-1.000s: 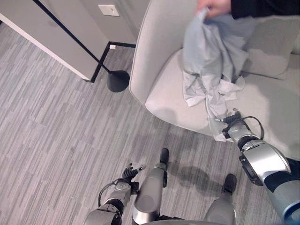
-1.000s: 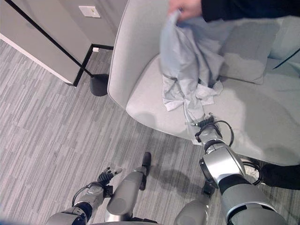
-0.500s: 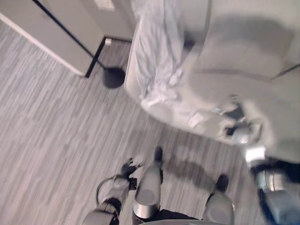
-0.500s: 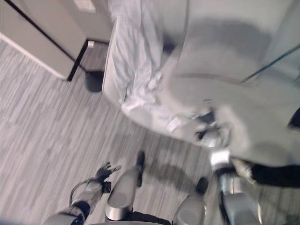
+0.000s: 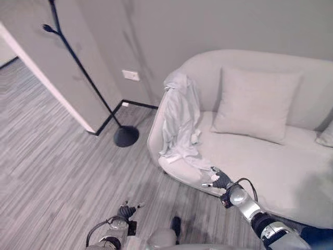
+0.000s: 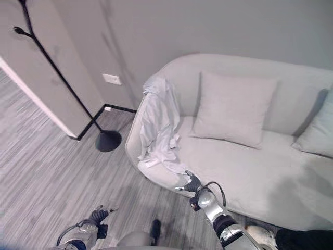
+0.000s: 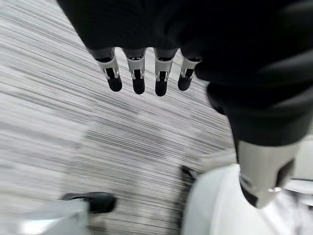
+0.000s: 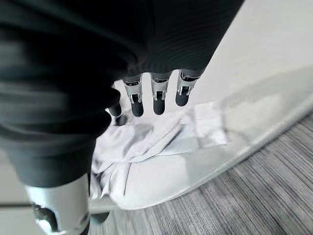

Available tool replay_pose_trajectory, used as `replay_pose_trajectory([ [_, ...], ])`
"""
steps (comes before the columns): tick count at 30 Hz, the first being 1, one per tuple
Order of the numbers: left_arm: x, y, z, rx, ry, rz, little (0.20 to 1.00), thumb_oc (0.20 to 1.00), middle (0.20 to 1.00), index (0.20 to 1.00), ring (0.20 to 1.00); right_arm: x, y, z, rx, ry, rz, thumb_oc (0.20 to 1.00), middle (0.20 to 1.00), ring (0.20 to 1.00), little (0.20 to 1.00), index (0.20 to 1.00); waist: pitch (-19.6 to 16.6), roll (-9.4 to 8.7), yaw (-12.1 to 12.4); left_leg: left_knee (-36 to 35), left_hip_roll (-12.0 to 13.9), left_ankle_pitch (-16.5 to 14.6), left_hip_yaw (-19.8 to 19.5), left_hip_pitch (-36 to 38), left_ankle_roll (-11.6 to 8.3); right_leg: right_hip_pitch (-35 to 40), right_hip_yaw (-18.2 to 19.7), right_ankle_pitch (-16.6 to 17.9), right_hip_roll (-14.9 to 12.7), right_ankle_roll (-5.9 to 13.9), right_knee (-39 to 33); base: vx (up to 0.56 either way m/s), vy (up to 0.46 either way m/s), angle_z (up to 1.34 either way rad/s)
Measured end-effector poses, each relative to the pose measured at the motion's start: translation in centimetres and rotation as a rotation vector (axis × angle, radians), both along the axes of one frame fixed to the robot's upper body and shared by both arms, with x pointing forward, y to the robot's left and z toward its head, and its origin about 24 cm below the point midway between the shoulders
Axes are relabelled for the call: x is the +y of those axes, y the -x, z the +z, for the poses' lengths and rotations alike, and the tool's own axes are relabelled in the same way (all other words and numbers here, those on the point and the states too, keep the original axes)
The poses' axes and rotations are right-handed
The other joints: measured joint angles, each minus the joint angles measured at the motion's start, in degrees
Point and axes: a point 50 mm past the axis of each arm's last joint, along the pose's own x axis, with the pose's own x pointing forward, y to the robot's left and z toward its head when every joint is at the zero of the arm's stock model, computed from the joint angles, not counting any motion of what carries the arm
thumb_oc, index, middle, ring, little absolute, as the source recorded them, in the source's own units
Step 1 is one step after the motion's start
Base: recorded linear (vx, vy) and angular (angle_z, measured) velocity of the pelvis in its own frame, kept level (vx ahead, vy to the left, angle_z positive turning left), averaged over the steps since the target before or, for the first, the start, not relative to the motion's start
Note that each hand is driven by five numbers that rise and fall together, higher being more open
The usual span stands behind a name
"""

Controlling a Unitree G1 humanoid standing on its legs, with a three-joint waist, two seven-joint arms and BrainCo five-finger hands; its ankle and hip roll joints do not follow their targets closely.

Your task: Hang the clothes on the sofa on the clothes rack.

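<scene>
- Pale grey shirt of thin, creased cloth (image 5: 180,119) hangs over the left arm of the light grey upholstered sofa (image 5: 291,172), its top at the arm's upper edge and its lower end spread on the seat near the front left corner.
- A tail of that shirt trails along the seat's front edge toward the right hand (image 5: 221,179).
- The right hand is above the seat's front edge, just beside the end of the cloth; in the right wrist view its fingers (image 8: 157,100) hang straight and relaxed over the crumpled cloth, holding nothing.
- The left hand (image 5: 125,211) is low over the grey striped carpet floor (image 5: 47,156), well apart from the sofa; its fingers (image 7: 139,78) are straight and empty in the left wrist view.
- A square light grey cushion (image 5: 255,104) leans against the sofa's back, to the right of the shirt and clear of it.
- The black metal clothes rack (image 5: 83,78), a thin upright pole on a round base, stands on the floor by the wall corner, left of the sofa arm, with nothing on the hook that shows.
</scene>
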Motion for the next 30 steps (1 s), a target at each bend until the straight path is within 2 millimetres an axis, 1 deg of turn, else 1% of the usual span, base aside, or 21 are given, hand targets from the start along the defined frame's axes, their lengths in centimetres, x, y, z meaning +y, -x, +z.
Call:
replay_pose_trajectory([
  [1,-0.3,1.0,-0.4,0.024,0.011,0.010,1.000,1.000,1.000,1.000,1.000,0.0,0.2,-0.2,0.011,0.007,0.004,1.000,1.000,1.000,1.000,1.000,-1.1,-1.07,0.0,-2.0,-1.5,0.7,-0.6,0.4,-0.46,1.1,-2.2,0.7,-0.6,-4.39,-4.5,-0.08,-0.061,0.59],
  [2,-0.7,3.7,-1.2,0.106,0.030,0.028,1.000,1.000,1.000,1.000,1.000,-0.5,0.5,-0.5,0.027,0.023,-0.002,1.000,1.000,1.000,1.000,1.000,-3.3,-1.81,0.5,-2.9,-1.1,0.4,0.2,0.0,-1.90,1.3,-3.2,3.2,-0.6,-5.03,-8.3,-0.12,-0.087,0.39],
  [4,-0.1,5.5,-1.4,0.145,0.029,0.081,1.000,1.000,1.000,1.000,1.000,-0.5,0.3,-0.4,0.020,0.024,-0.004,1.000,1.000,1.000,1.000,1.000,-4.5,-3.03,1.1,-2.5,-0.5,0.0,0.6,-2.3,-1.98,0.9,-4.4,5.4,-0.2,-6.02,-11.6,-0.12,-0.080,0.30],
  [6,-0.1,5.7,-1.4,0.142,0.047,0.117,1.000,1.000,1.000,1.000,1.000,-1.8,0.6,-0.6,0.038,0.059,-0.024,1.000,1.000,1.000,1.000,1.000,-4.6,-3.94,2.6,-1.1,-0.4,-0.4,1.0,-4.5,-2.58,-0.8,-5.0,6.1,-0.2,-6.00,-11.8,-0.15,-0.027,0.24],
  [9,-0.2,5.4,-1.4,0.140,0.044,0.084,1.000,1.000,1.000,1.000,1.000,-2.9,0.5,-0.4,0.029,0.091,-0.044,1.000,1.000,1.000,1.000,1.000,-4.5,-3.32,3.1,1.1,-0.5,1.3,1.4,-6.4,-2.56,-1.1,-6.3,6.5,-0.4,-5.55,-11.5,-0.15,0.055,0.18],
  [10,-0.3,4.8,-1.3,0.131,0.043,0.073,1.000,1.000,1.000,1.000,1.000,-3.7,0.2,-0.3,0.029,0.124,-0.063,1.000,1.000,1.000,1.000,1.000,-3.9,-2.49,3.4,0.9,-1.0,2.0,1.5,-7.1,-3.57,-0.9,-7.0,6.9,-1.0,-5.22,-11.5,-0.15,0.138,0.48],
  [11,-0.1,3.2,-1.0,0.095,0.041,0.073,1.000,1.000,1.000,1.000,1.000,-4.2,0.0,0.0,0.015,0.141,-0.073,1.000,1.000,1.000,1.000,1.000,-2.6,-4.12,1.9,1.0,-1.3,-3.0,6.4,-6.8,-7.42,-0.7,-9.9,7.4,-3.9,-5.63,-11.8,-0.13,0.170,1.03],
  [12,0.5,2.4,-0.7,0.072,0.034,0.100,1.000,1.000,1.000,1.000,1.000,-4.3,-0.2,0.2,0.000,0.137,-0.091,1.000,1.000,1.000,1.000,1.000,-1.0,-5.91,0.2,7.8,0.8,-4.7,12.5,-7.5,-4.40,0.3,-12.7,7.2,-7.0,-5.70,-11.8,0.04,0.177,0.97],
  [15,0.6,1.8,-0.5,0.050,0.037,0.125,1.000,1.000,1.000,1.000,1.000,-5.9,-1.0,1.1,-0.039,0.140,-0.173,1.000,1.000,1.000,1.000,1.000,-1.0,-3.36,-0.6,7.8,11.1,-5.2,9.6,-3.6,-6.80,0.7,-14.6,7.1,-9.8,-4.39,-11.8,0.11,0.338,0.54],
  [19,-0.1,1.7,-0.6,0.042,0.058,0.159,1.000,1.000,1.000,1.000,1.000,-7.8,-1.4,1.2,-0.033,0.218,-0.271,1.000,1.000,1.000,1.000,1.000,-1.5,-1.84,-1.0,-0.8,18.4,-4.3,7.3,-3.0,-8.08,1.5,-16.9,5.9,-12.7,-0.39,-11.8,0.07,0.354,0.54],
  [20,-0.8,2.1,-0.8,0.057,0.073,0.151,1.000,1.000,1.000,1.000,1.000,-8.6,-1.4,1.5,-0.049,0.225,-0.309,1.000,1.000,1.000,1.000,1.000,-1.7,-0.64,-0.9,-0.8,18.4,-4.1,7.8,-3.0,-7.75,1.9,-17.5,6.5,-14.4,1.57,-11.8,0.10,0.423,0.24],
  [21,-1.8,3.2,-1.3,0.082,0.094,0.143,1.000,1.000,1.000,1.000,1.000,-9.1,-1.1,1.3,-0.041,0.232,-0.349,1.000,1.000,1.000,1.000,1.000,-2.0,0.26,-0.7,0.7,17.0,-4.1,9.4,-2.7,-7.71,2.7,-18.5,6.1,-16.8,2.10,-11.8,0.15,0.467,0.36],
  [22,-1.9,4.3,-1.5,0.124,0.090,0.135,1.000,1.000,1.000,1.000,1.000,-9.4,-0.2,0.6,-0.009,0.247,-0.387,1.000,1.000,1.000,1.000,1.000,-2.9,0.24,-1.7,1.7,13.1,-2.2,10.1,-2.7,-10.73,4.2,-18.9,7.1,-20.7,2.46,-11.5,0.17,0.459,0.39],
  [23,-1.2,4.1,-1.4,0.118,0.067,0.125,1.000,1.000,1.000,1.000,1.000,-9.1,0.5,-0.1,0.018,0.238,-0.395,1.000,1.000,1.000,1.000,1.000,-2.6,-1.17,-1.8,2.6,10.1,-3.7,11.1,-2.9,-8.59,4.1,-18.8,9.4,-23.8,1.58,-10.4,0.22,0.609,0.48],
  [24,-1.2,4.2,-1.4,0.121,0.063,0.115,1.000,1.000,1.000,1.000,1.000,-8.9,0.9,-0.6,0.041,0.240,-0.405,1.000,1.000,1.000,1.000,1.000,-2.7,-0.97,-2.0,2.3,9.0,-3.6,11.6,-2.6,-8.11,4.0,-19.5,11.1,-25.0,-0.73,-9.1,0.12,0.313,0.32],
  [25,-0.5,4.1,-1.2,0.118,0.041,0.108,1.000,1.000,1.000,1.000,1.000,-8.7,1.2,-0.9,0.061,0.240,-0.414,1.000,1.000,1.000,1.000,1.000,-3.0,-0.95,-1.9,1.7,7.8,-3.6,11.6,-1.9,-6.98,3.1,-19.5,13.3,-26.0,-1.78,-8.0,0.09,0.258,0.01],
  [26,-0.1,4.1,-1.2,0.119,0.028,0.096,1.000,1.000,1.000,1.000,1.000,-8.2,1.0,-1.0,0.065,0.235,-0.422,1.000,1.000,1.000,1.000,1.000,-3.2,-0.26,-1.1,0.0,7.0,-3.5,13.0,-0.7,-5.83,1.2,-18.6,16.6,-27.2,-1.91,-7.4,0.06,0.273,-0.11],
  [27,0.8,3.5,-0.8,0.103,-0.010,0.062,1.000,1.000,1.000,1.000,1.000,-7.6,0.2,-0.5,0.033,0.234,-0.409,1.000,1.000,1.000,1.000,1.000,-3.9,1.51,-1.0,-2.3,5.8,-2.3,13.1,-0.4,-2.49,-0.6,-17.1,16.4,-26.4,0.07,-7.6,0.05,0.339,-0.15],
  [28,0.8,3.0,-0.7,0.088,-0.017,0.042,1.000,1.000,1.000,1.000,1.000,-7.6,-0.1,-0.3,0.024,0.237,-0.416,1.000,1.000,1.000,1.000,1.000,-3.9,1.63,-0.9,-2.8,5.1,-2.0,13.0,-0.3,-2.07,-0.7,-17.4,16.0,-26.1,0.67,-7.5,0.01,0.295,0.07],
  [29,1.5,2.4,-0.4,0.069,-0.042,0.029,1.000,1.000,1.000,1.000,1.000,-7.6,-0.5,0.0,0.007,0.233,-0.441,1.000,1.000,1.000,1.000,1.000,-3.9,1.08,-0.6,-2.9,3.8,-2.2,13.2,-0.6,-1.41,-1.8,-16.6,21.3,-25.8,0.18,-7.0,-0.02,0.182,-0.05],
  [30,1.7,1.8,-0.1,0.043,-0.056,0.008,1.000,1.000,1.000,1.000,1.000,-7.6,-1.2,0.5,-0.012,0.239,-0.473,1.000,1.000,1.000,1.000,1.000,-3.9,0.69,0.0,-2.8,2.7,-2.1,14.1,-0.9,-1.15,-3.2,-18.5,23.7,-27.0,0.35,-6.7,-0.01,0.116,-0.15],
])
